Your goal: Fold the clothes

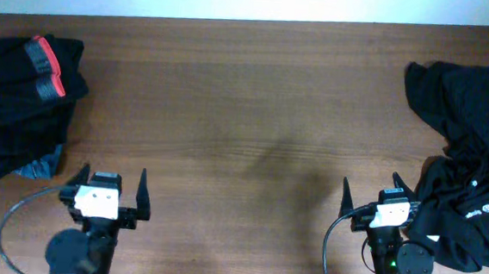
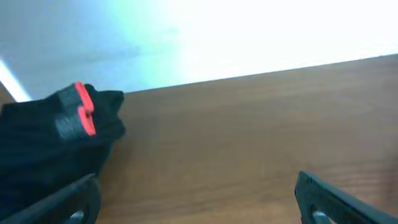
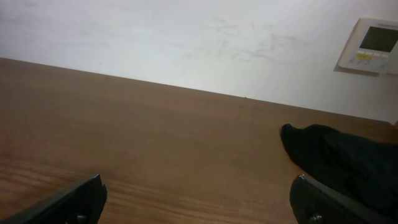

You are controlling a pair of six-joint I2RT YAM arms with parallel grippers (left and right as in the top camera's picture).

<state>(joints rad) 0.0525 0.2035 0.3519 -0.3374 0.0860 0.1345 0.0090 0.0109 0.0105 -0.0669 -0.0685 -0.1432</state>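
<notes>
A folded stack of black clothes lies at the table's far left, with a red-edged grey waistband on top; the left wrist view shows the stack ahead to the left. A loose heap of black clothes with small white logos covers the right side and shows as dark fabric in the right wrist view. My left gripper stands open near the front edge, right of the stack, holding nothing. Open and empty too, my right gripper sits with its right finger beside the heap's edge.
The brown wooden table runs between the two piles. A black cable loops at the front left beside the left arm. A white wall lies behind the table, with a small wall panel at the upper right.
</notes>
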